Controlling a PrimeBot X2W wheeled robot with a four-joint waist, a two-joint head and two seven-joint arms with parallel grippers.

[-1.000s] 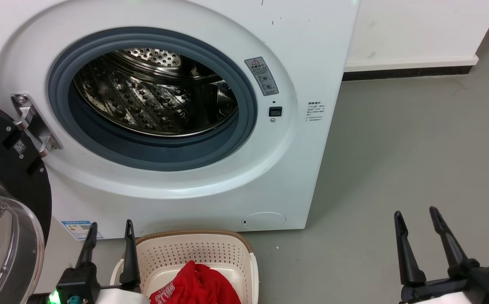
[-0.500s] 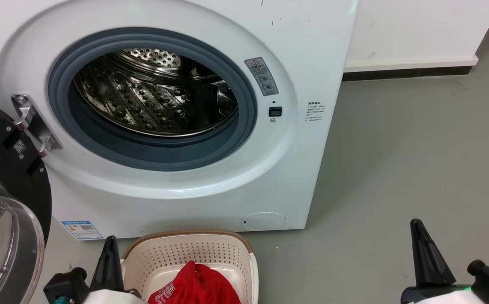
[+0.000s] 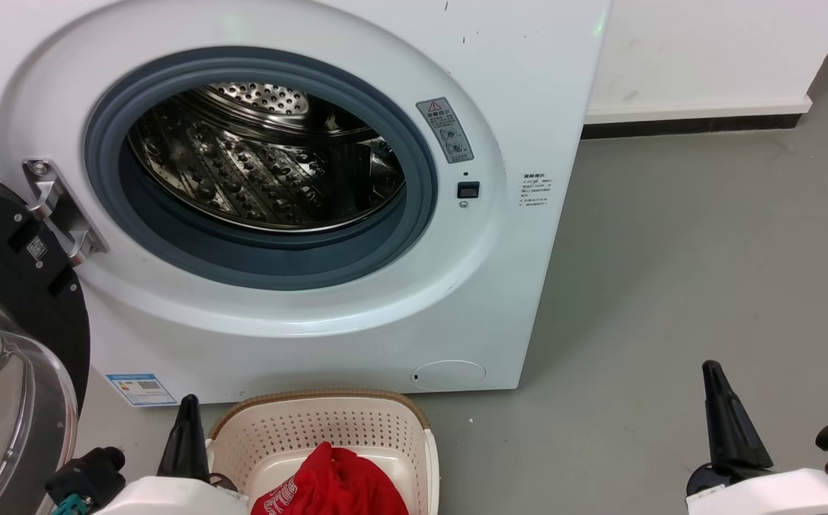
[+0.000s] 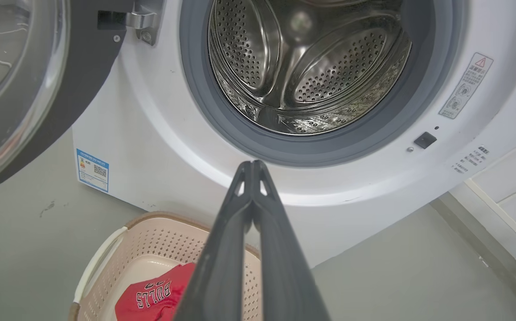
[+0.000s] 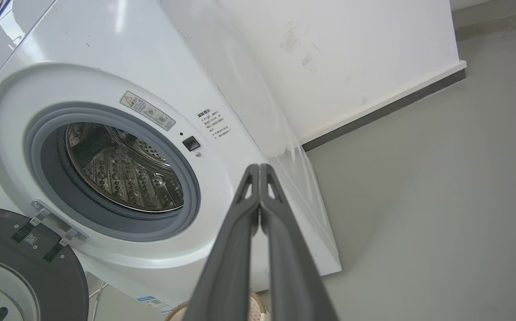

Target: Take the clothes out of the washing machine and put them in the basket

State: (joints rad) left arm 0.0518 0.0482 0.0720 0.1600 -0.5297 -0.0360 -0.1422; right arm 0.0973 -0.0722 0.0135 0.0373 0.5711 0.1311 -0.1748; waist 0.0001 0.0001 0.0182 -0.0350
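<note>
In the head view the bright-red fabric clothes [image 3: 335,483] lie bunched in the small cream perforated plastic basket [image 3: 314,429] just before the large white front-loading washing machine [image 3: 514,107], the left gripper [image 3: 187,411] beside the basket, the right gripper [image 3: 716,386] well apart. The left wrist view shows that gripper's dark fingers [image 4: 227,249] pressed together, holding nothing; the right wrist view shows the right one's likewise closed, empty

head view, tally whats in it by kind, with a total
washing machine: 1
basket: 1
red clothes heap in the basket: 1 (cannot tell how many garments it holds)
grippers: 2, left gripper and right gripper
total: 5
</note>
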